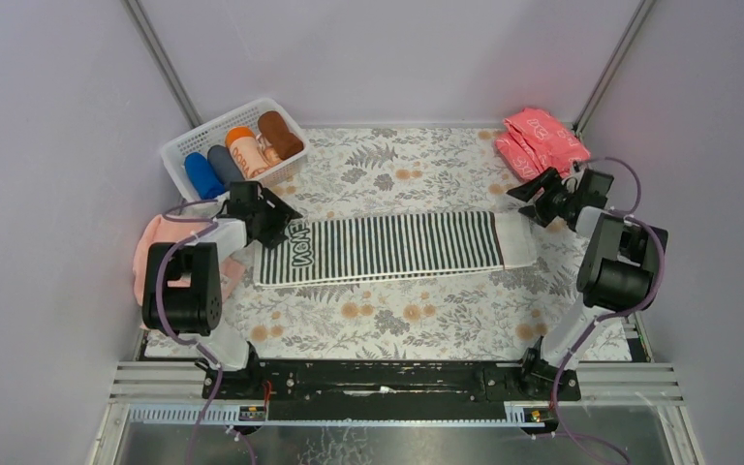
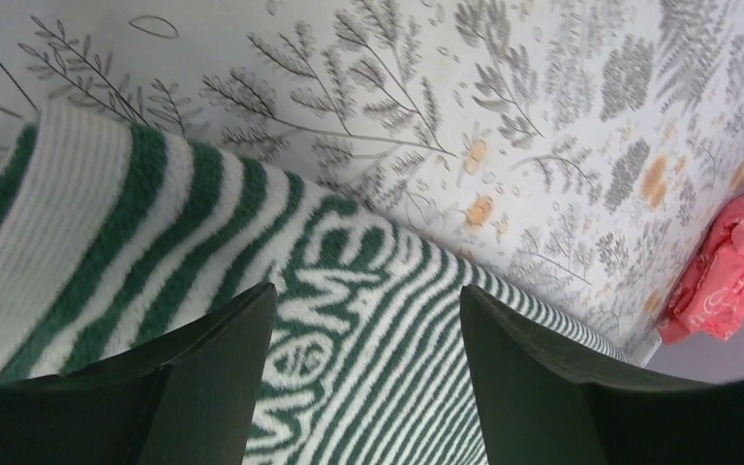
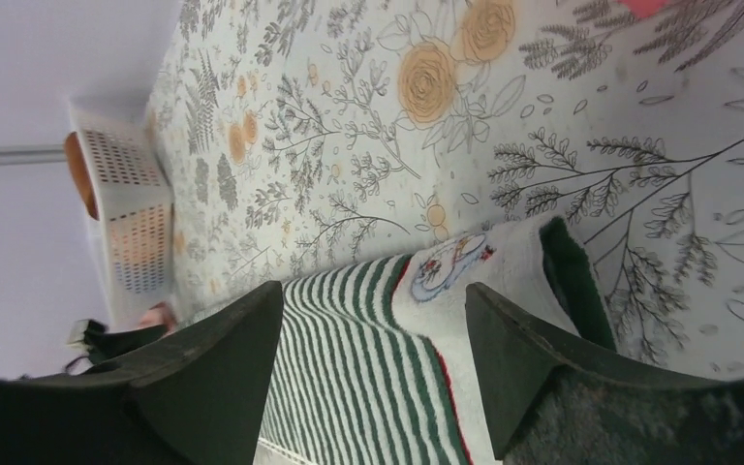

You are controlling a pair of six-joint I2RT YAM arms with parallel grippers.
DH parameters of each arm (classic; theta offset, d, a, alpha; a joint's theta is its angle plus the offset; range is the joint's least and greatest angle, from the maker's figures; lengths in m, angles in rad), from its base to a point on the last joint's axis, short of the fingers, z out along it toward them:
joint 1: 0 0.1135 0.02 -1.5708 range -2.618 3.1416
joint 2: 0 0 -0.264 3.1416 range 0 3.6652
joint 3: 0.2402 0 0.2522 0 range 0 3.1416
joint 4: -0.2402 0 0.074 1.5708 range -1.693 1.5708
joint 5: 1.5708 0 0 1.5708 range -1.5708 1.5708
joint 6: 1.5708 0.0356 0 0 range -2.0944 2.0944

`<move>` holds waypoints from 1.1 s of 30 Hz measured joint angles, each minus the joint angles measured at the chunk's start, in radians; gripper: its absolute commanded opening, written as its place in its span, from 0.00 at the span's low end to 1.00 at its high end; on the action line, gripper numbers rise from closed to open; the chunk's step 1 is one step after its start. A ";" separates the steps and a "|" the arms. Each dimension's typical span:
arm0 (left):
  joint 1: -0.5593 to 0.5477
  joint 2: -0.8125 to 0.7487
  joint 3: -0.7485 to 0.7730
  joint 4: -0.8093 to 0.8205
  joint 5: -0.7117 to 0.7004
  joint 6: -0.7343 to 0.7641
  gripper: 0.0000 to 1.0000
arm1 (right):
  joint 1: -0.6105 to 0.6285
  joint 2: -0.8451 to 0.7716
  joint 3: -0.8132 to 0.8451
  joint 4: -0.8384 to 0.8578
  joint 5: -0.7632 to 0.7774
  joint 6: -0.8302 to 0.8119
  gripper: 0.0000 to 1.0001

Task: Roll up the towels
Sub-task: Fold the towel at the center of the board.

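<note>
Left tool [image 2: 363, 295] and right tool [image 3: 373, 291], both released, above flat green-striped lettered towel [image 1: 397, 247]

The striped towel [image 1: 387, 247] is thick terry cloth with a fuzzy, ribbed pile and a flatter woven white band at one end. The tablecloth [image 1: 397, 165] beneath it is smooth, matt printed fabric. The basket [image 1: 182, 145] is white perforated plastic with a slight sheen, and the rolls [image 1: 247, 150] in it are soft matt cloth. The pink towel [image 1: 155, 242] looks plush. The red bundle [image 2: 727, 262] is crinkled and faintly shiny. The left gripper [image 2: 366, 295] and right gripper [image 3: 373, 288] have fingers [image 2: 203, 387] of dark, matt, smooth plastic. The rails [image 1: 155, 387] are silvery ribbed metal.
</note>
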 measured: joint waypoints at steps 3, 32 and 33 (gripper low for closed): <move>-0.018 -0.069 0.005 -0.054 -0.008 0.014 0.73 | -0.001 -0.092 0.060 -0.184 0.078 -0.099 0.76; -0.077 -0.435 0.253 -0.529 -0.156 0.502 0.87 | 0.209 0.055 0.289 -0.874 0.714 -0.536 0.58; -0.075 -0.436 0.251 -0.529 -0.158 0.504 0.87 | 0.217 0.062 0.294 -0.879 0.724 -0.537 0.54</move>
